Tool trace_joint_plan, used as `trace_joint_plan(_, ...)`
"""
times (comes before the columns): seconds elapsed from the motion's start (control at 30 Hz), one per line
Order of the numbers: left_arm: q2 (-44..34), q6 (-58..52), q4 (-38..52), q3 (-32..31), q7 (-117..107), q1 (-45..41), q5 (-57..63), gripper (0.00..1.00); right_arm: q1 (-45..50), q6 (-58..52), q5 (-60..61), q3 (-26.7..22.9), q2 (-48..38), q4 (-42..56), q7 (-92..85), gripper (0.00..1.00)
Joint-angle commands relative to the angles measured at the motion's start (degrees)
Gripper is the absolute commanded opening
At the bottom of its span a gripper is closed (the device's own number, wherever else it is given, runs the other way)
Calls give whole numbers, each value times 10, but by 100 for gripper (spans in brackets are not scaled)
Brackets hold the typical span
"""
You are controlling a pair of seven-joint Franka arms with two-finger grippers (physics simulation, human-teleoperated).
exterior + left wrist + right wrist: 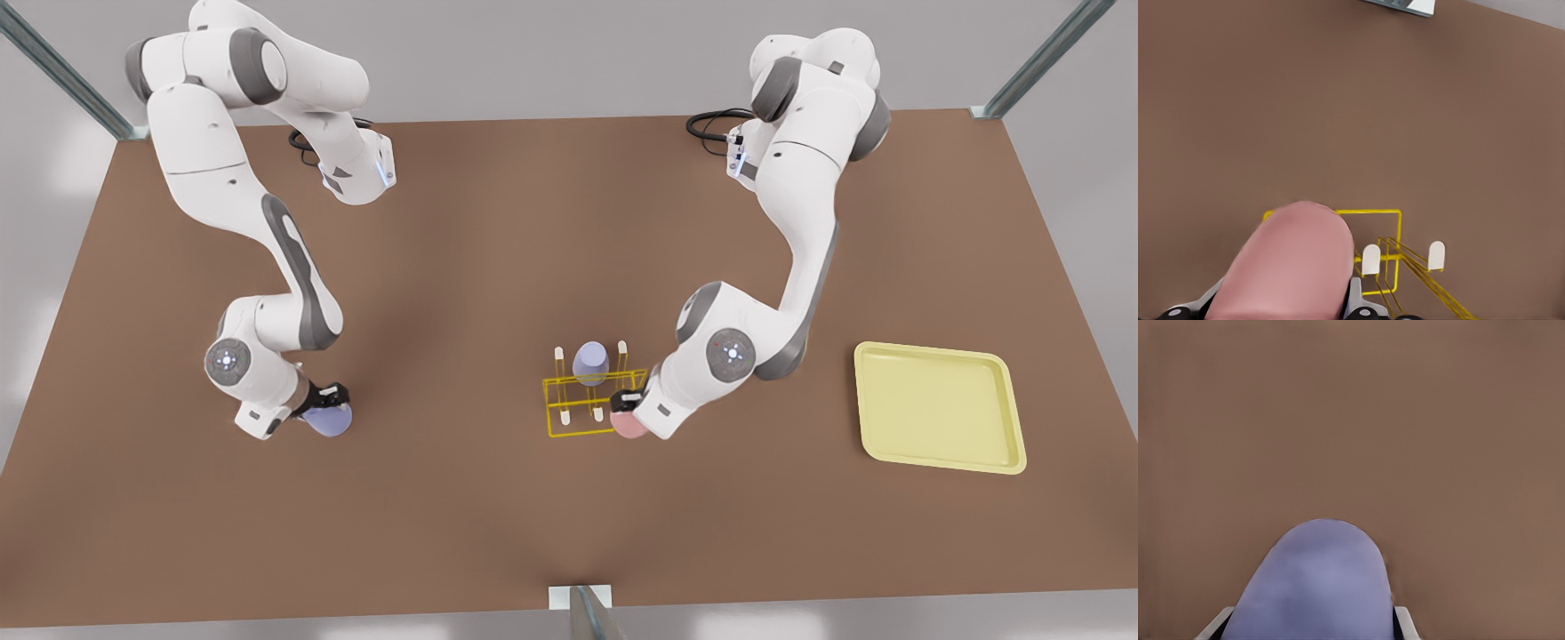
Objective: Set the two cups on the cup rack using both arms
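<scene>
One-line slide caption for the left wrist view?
Left gripper holds the pink cup beside the yellow cup rack.

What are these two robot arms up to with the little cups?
They are putting cups on the yellow rack. The left gripper, at the front view's right, holds the pink cup at the rack's corner, next to its white-tipped pegs. The right gripper, at the front view's left, holds a lavender cup out over the bare table, well away from the rack. Another lavender cup already sits on the rack. A yellow tray lies off to the side.
</scene>
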Motion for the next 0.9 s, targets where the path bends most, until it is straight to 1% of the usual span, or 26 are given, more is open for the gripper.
trace_joint_plan(0.0,-1,9,0,-3,-132,0,-3,80,-1,-3,0,17,-3,3,3,85)
trace_joint_plan(0.03,0,9,0,-3,-132,0,-3,81,0,-3,0,30,-2,8,3,85)
trace_joint_plan(0.07,1,10,0,-3,-131,0,-3,100,0,-3,0,46,-2,14,4,85)
trace_joint_plan(0.2,1,9,0,-3,-130,0,-2,100,2,-4,14,103,1,37,8,85)
trace_joint_plan(0.3,-5,2,1,-2,-132,5,0,100,1,-24,14,150,-3,62,6,85)
trace_joint_plan(0.4,-20,-7,3,1,-149,8,2,100,6,-29,17,183,0,76,10,85)
trace_joint_plan(0.43,-36,-56,5,8,-148,17,5,100,15,-29,22,186,2,81,10,85)
trace_joint_plan(0.47,-64,-109,5,10,-135,54,3,100,25,-29,24,187,4,91,10,85)
trace_joint_plan(0.5,-105,-175,5,8,-59,114,3,100,41,-28,35,188,6,103,15,85)
trace_joint_plan(0.53,-132,-258,5,10,69,177,5,100,54,-29,48,188,7,113,15,85)
trace_joint_plan(0.6,-144,-346,6,10,180,196,106,100,77,-28,49,188,16,138,17,85)
trace_joint_plan(0.63,-192,-365,-18,21,281,195,131,100,87,-28,50,188,27,152,16,85)
trace_joint_plan(0.67,-268,-336,-119,43,339,190,132,100,95,-25,53,188,38,165,16,85)
trace_joint_plan(0.7,-305,-305,-179,75,340,144,134,100,103,-24,71,188,51,181,17,85)
trace_joint_plan(0.73,-316,-326,-174,86,340,131,133,100,110,-24,72,188,63,198,17,85)
trace_joint_plan(0.77,-305,-341,-157,86,340,132,133,100,116,-24,75,188,77,220,18,85)
trace_joint_plan(0.87,-289,-338,-152,88,338,141,123,100,126,-20,96,188,99,256,17,85)
